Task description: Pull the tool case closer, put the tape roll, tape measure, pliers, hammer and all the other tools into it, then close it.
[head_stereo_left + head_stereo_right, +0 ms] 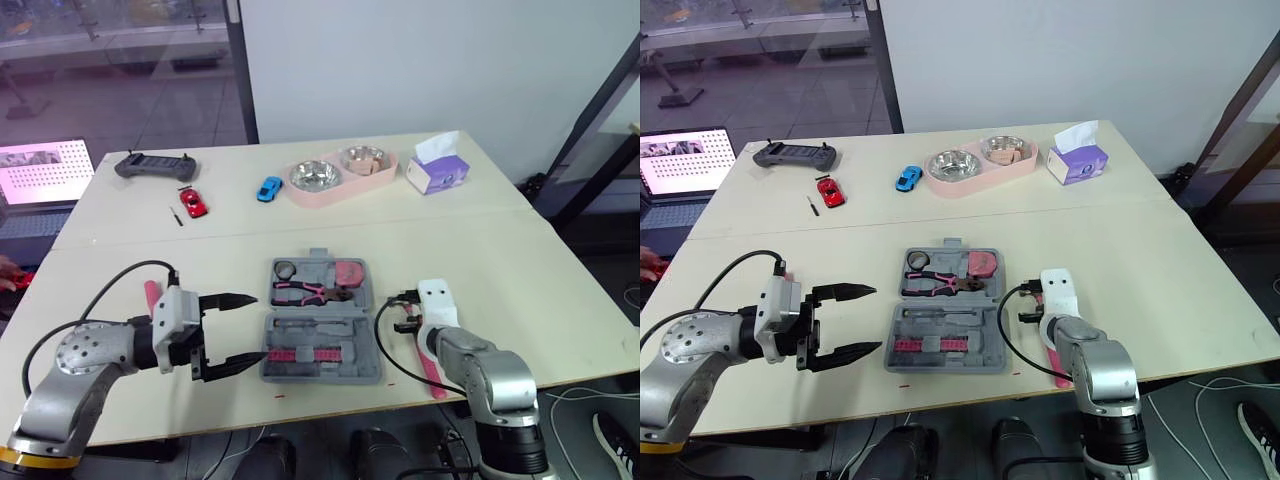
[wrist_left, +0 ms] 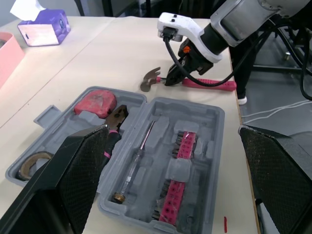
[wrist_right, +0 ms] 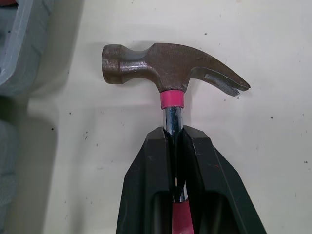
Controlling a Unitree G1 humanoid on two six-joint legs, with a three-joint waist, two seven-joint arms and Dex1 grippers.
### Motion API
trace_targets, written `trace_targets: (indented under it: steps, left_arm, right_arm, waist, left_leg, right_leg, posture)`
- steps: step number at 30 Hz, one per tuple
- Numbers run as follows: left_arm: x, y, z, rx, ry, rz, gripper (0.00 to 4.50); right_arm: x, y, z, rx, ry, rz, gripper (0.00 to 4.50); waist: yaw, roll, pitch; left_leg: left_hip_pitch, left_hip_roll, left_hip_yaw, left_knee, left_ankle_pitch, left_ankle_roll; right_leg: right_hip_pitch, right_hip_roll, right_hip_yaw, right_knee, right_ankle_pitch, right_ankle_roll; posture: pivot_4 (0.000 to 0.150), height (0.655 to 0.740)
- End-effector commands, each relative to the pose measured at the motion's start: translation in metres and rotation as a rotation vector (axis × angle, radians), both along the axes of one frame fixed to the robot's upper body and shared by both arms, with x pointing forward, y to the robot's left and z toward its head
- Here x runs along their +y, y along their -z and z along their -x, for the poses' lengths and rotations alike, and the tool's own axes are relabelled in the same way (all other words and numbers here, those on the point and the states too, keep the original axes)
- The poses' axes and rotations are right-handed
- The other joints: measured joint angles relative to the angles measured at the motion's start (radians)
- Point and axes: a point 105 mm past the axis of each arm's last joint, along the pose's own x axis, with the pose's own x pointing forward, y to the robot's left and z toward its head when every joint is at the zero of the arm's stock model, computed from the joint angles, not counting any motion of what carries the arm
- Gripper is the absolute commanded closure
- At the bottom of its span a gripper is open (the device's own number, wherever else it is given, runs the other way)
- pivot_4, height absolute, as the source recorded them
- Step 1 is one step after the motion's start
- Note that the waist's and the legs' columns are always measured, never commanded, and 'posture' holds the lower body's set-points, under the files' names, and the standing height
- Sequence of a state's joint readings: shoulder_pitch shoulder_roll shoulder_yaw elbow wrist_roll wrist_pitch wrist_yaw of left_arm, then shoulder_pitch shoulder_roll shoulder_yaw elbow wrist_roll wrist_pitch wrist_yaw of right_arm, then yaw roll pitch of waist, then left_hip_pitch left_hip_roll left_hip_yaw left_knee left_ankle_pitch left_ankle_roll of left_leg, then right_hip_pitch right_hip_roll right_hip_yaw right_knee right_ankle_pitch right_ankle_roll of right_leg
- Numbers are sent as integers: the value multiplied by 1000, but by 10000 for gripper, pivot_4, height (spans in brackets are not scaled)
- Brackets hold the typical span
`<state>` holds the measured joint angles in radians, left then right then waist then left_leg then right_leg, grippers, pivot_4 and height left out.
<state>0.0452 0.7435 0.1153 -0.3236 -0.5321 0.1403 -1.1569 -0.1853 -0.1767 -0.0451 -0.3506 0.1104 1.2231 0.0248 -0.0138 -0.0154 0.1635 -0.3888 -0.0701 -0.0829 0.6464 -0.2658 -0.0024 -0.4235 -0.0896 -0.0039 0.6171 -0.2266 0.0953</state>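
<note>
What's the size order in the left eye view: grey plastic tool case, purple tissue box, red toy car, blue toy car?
Grey plastic tool case
Purple tissue box
Red toy car and blue toy car: alike

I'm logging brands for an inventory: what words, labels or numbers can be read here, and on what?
No text can be read.
Purple tissue box: white side label, too small to read.
Laptop screen: dotted pattern and top strip, blurred.
Open grey plastic tool case, pink tape measure, brown steel hammer: no markings seen.
</note>
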Motion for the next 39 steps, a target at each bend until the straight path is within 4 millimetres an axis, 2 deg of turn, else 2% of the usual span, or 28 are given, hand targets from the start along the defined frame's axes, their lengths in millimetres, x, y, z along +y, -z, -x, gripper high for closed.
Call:
trace_targets:
  steps: [1,4,7,10,11,15,18,21,23,28,31,34,39]
  left_arm:
    - [3,-9,0,-43,-3,-11,0]
    - [4,-9,0,-42,-5,-10,0]
    - [4,-9,0,-42,-9,-8,0]
    - [3,-8,0,-44,-12,-1,0]
    - [2,-8,0,-46,-16,3,0]
    - [1,-7,-3,-50,-29,14,0]
    - [-1,-3,-3,-50,-25,14,0]
    - [-5,-2,-6,-60,-13,18,0]
    - [-7,-2,-7,-65,-7,25,0]
    - [-12,0,-5,-60,30,21,0]
    - [-11,0,-6,-59,35,12,0]
    - [-11,-1,-6,-61,33,10,0]
    - [-10,-1,-4,-63,17,13,0]
  right_arm:
    - [-6,16,8,67,25,-10,44219]
    - [-6,13,7,57,28,-23,32044]
    - [-10,3,5,35,33,-28,17542]
    - [-20,-17,6,0,51,-31,3174]
    - [-26,-29,8,-18,29,-4,897]
    - [-25,-75,14,-67,-170,69,897]
    - [-6,-103,15,-74,-543,201,897]
    - [-6,-107,28,-8,-955,444,897]
    - [-12,-104,27,17,-1206,636,897]
    - [-18,-85,10,-35,-1879,1136,897]
    - [-24,-70,2,-15,-2166,1280,897]
    - [-21,-60,-9,-30,-2327,1348,897]
    - [-1,-49,-24,-69,-2432,1386,897]
  waist:
    - [0,0,0]
    - [1,0,0]
    - [1,0,0]
    - [0,2,1]
    - [1,3,2]
    - [3,10,6]
    - [1,10,7]
    - [4,9,8]
    - [1,7,9]
    - [-10,6,11]
    - [-8,5,12]
    - [-2,6,12]
    - [0,6,12]
  left_leg:
    - [0,0,0,0,0,0]
    - [0,0,0,0,0,0]
    - [0,0,0,0,0,0]
    - [0,0,0,0,0,0]
    - [-1,0,0,-1,0,0]
    - [-3,-1,1,0,0,0]
    - [-2,-1,1,1,0,0]
    - [-2,0,1,0,0,1]
    - [-2,-1,1,0,-1,2]
    - [-1,-1,7,1,-1,2]
    - [0,-1,8,1,-1,2]
    - [-1,-1,7,0,-1,1]
    - [-1,-1,7,0,0,0]
  right_leg:
    - [0,0,0,0,0,0]
    - [0,0,0,0,0,0]
    - [0,0,0,0,0,0]
    - [-1,0,0,0,0,0]
    - [-2,0,0,0,0,0]
    - [-3,-3,0,0,0,0]
    - [-1,-4,-1,-1,0,1]
    - [0,-4,-3,-2,-1,2]
    - [1,-3,-5,-3,-1,7]
    - [1,-6,-2,-3,1,9]
    - [0,-5,-1,-2,2,8]
    - [-2,-4,-1,-2,2,8]
    - [-2,-4,0,-2,3,7]
  posture:
    - [1500,7400]
    - [1500,7400]
    - [1500,7400]
    - [1500,7400]
    - [1500,7400]
    - [1500,7400]
    - [1500,7400]
    - [1500,7400]
    - [1500,7400]
    - [1500,7400]
    - [1500,7400]
    - [1500,7400]
    - [1500,7400]
